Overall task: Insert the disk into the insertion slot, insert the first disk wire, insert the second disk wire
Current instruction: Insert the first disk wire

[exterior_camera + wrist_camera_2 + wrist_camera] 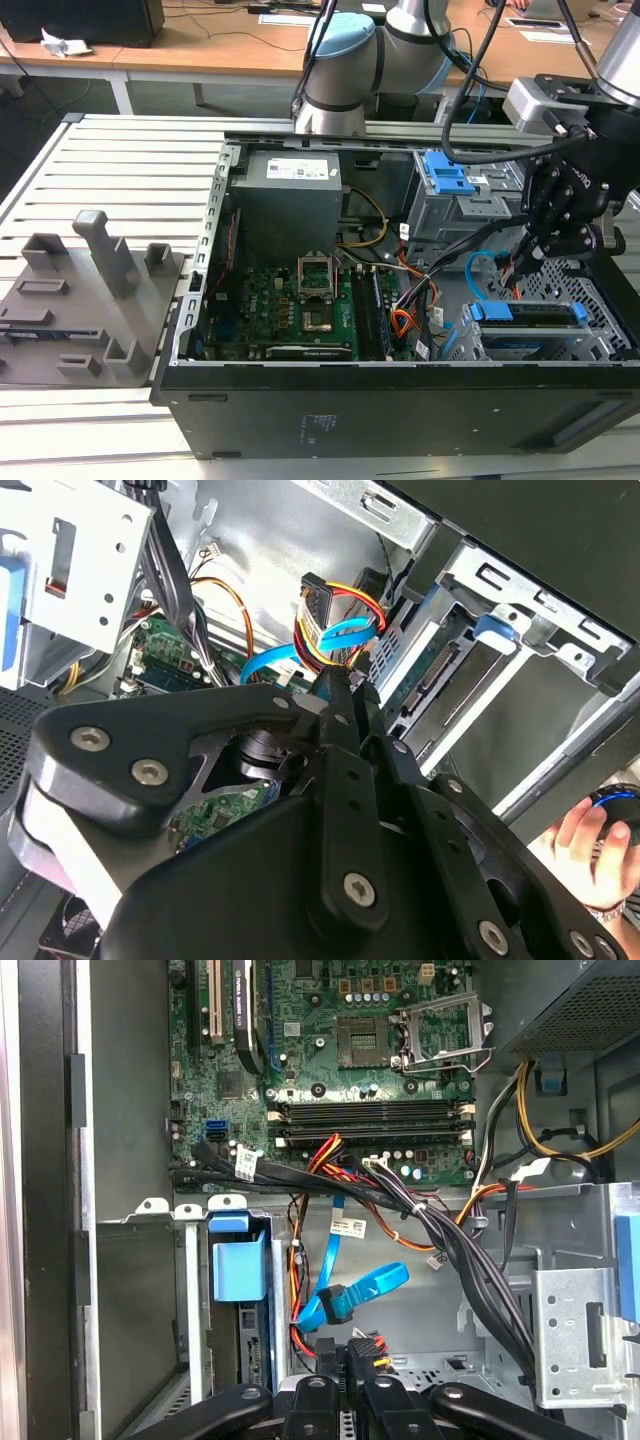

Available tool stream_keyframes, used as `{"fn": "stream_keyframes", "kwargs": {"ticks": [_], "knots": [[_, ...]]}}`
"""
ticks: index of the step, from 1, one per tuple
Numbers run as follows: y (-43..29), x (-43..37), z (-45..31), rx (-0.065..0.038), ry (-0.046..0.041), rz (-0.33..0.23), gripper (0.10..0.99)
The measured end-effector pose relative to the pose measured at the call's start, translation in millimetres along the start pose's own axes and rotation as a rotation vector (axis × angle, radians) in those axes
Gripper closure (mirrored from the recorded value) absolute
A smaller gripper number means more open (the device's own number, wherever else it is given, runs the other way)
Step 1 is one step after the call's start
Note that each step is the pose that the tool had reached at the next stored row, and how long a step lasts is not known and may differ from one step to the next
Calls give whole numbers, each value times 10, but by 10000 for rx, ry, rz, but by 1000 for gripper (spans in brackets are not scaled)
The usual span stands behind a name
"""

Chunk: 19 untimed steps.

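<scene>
Right now the gripper (525, 255) is hanging over the end of the open computer case (400, 405) at the exterior view's right. It is just above the disk (525, 313). The disk is sitting in the insertion slot (602, 312), with its blue frame showing along the top.

In both wrist views the gripper (348, 685) (350, 1358) is holding its fingers pressed close together. The first disk wire (335, 605) (303, 1305) is running straight into the tips, so they are seemingly pinching its end, though I cannot make out what lies between them.

In the second wrist view the disk (430, 675) is showing its bare connector end just beside the fingertips, not touching them. The second disk wire (478, 262) (340, 635) (355, 1295) is looping free just past the tips and crossing the coloured leads. Its dark plug is not reaching the disk.

A person's hand (585, 835) is resting outside the case wall, well apart from the gripper.
</scene>
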State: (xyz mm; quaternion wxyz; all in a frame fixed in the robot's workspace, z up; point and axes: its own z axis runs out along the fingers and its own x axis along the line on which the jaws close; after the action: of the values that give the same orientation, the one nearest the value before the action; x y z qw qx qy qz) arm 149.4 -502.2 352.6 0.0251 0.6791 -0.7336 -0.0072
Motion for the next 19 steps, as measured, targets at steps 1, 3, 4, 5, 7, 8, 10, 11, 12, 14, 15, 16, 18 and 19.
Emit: {"fn": "stream_keyframes", "kwargs": {"ticks": [1,3,4,5,7,8,10,11,12,14,15,16,18,19], "knots": [[0,0,1,0,0,0,925],[-18,-2,3,-3,-4,-2,925],[-32,-3,1,-5,-1,0,925],[-58,-5,0,-9,0,-1,925],[-63,32,1,-10,1,-1,925],[-66,72,2,-10,1,-1,925],[-71,130,3,-10,1,-1,925],[-72,144,4,-10,1,-1,925],[-73,158,4,-9,2,-1,925],[-74,171,5,-9,4,0,925],[-75,180,5,-9,5,0,925],[-75,184,6,-9,6,0,925],[-76,202,8,-9,8,0,925],[-77,215,11,-9,7,0,925]]}}
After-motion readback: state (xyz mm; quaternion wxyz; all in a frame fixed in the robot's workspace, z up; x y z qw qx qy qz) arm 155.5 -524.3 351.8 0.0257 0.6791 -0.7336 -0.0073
